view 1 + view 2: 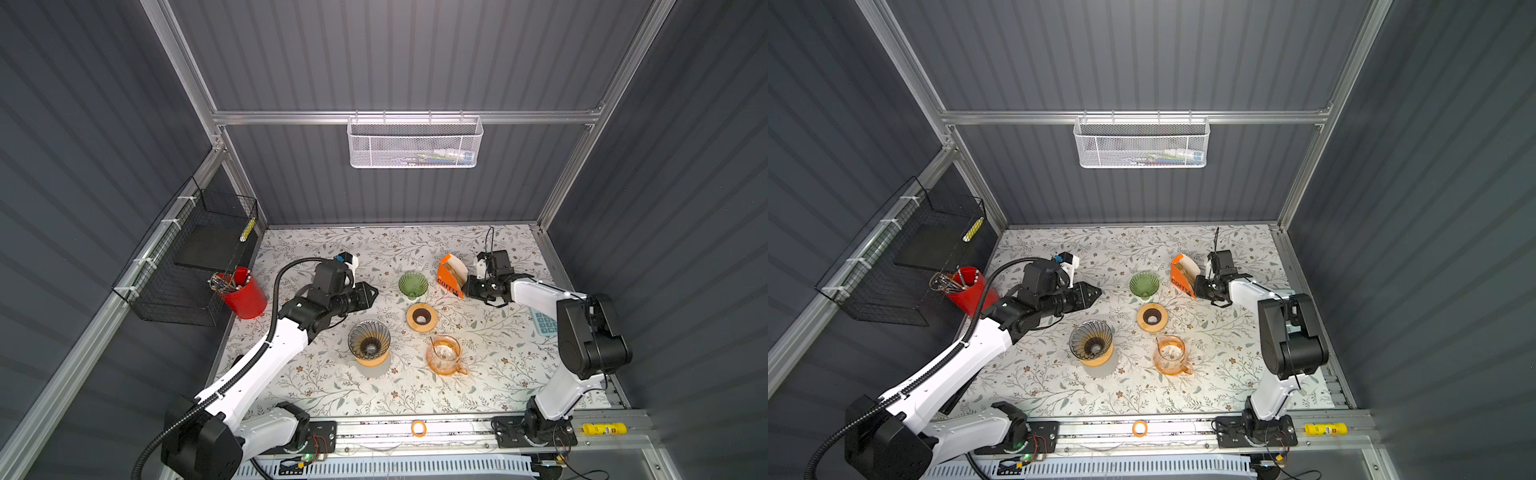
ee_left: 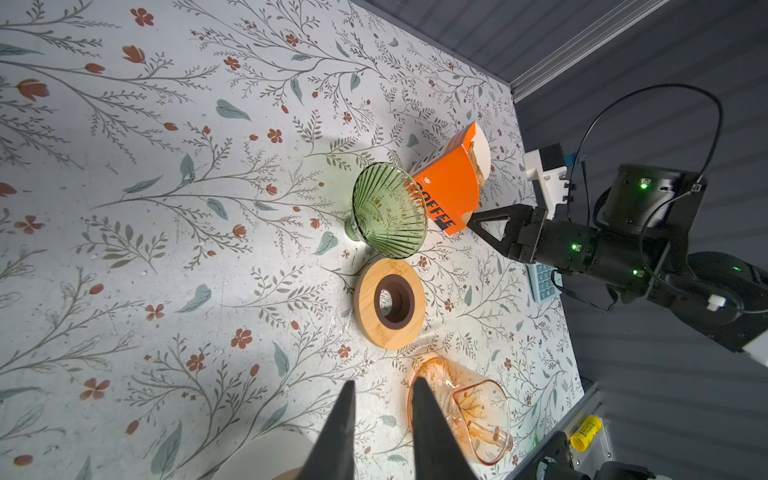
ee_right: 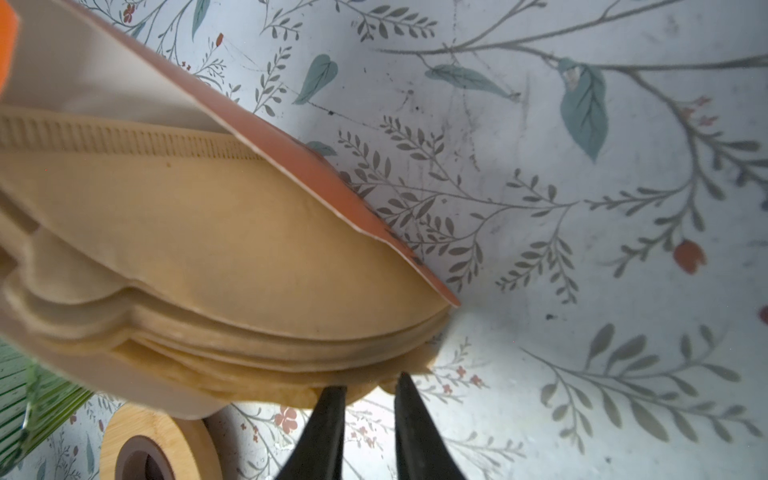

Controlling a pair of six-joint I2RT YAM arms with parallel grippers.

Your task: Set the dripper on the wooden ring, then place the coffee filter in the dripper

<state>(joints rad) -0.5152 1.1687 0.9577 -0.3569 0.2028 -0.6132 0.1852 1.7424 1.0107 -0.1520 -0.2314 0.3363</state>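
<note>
The left gripper (image 1: pixel 372 292) hangs over the floral-patterned tabletop (image 1: pixel 316 386), at about 9 o'clock from its middle. Its fingers are narrowly parted around nothing, and it has no part in this step. At its 5 o'clock stands the smoke-grey ribbed glass dripper (image 1: pixel 369 343) on a wooden base, empty. At its 3 o'clock sits the green ribbed glass dripper (image 1: pixel 413 284), also empty, with the round wooden ring (image 1: pixel 421 317) near its 6 o'clock. Which dripper is meant I cannot tell; the green one is nearer the filters.

The tan paper coffee filters (image 3: pixel 232 232) are stacked in the orange cardboard box (image 1: pixel 449 276), at 3 o'clock of the green dripper. Their curved edges poke out of its open side. The right gripper (image 3: pixel 368 386) reaches in from the box's 3 o'clock. Its jaws are a little apart, with the tips at the rim of the outermost sheets and nothing pinched yet.

To do this well, I judge, only one sheet's rim should go between the jaws before they close fully. The pull should run along the stack, slowly, so the light box neither tips nor drags and no neighbouring sheets follow.
</note>
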